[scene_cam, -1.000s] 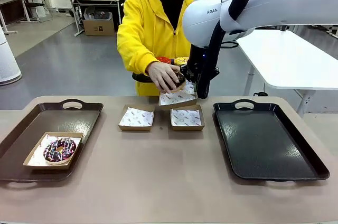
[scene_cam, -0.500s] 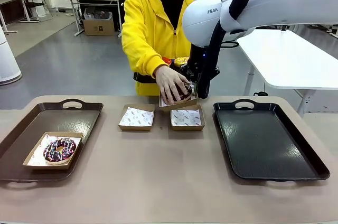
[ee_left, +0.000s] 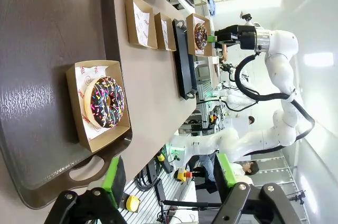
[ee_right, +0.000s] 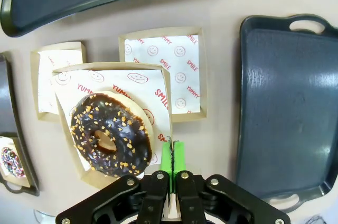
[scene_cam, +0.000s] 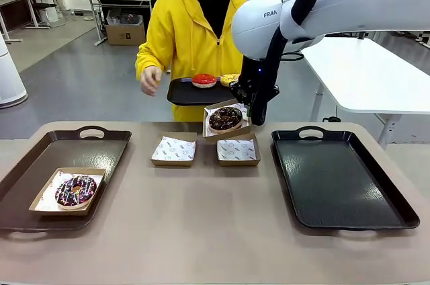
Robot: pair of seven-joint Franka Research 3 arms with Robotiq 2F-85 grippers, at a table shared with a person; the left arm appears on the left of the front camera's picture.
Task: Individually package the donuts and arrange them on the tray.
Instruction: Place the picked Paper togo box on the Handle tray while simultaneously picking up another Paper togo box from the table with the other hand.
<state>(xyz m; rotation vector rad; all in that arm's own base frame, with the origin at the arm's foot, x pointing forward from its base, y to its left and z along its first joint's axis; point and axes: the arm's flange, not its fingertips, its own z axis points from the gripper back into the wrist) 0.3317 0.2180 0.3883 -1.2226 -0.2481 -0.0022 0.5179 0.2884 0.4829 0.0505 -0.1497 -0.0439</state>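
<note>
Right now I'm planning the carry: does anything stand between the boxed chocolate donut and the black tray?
Nothing visible does. The right gripper, jaws shut on the edge of its box, holds the chocolate donut aloft; the two empty boxes lie below it, left of the black tray.

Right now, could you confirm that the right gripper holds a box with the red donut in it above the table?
The donut's colour is wrong: the box pinched by the right gripper carries the chocolate-brown donut, as the right wrist view shows. The rest is right.
</note>
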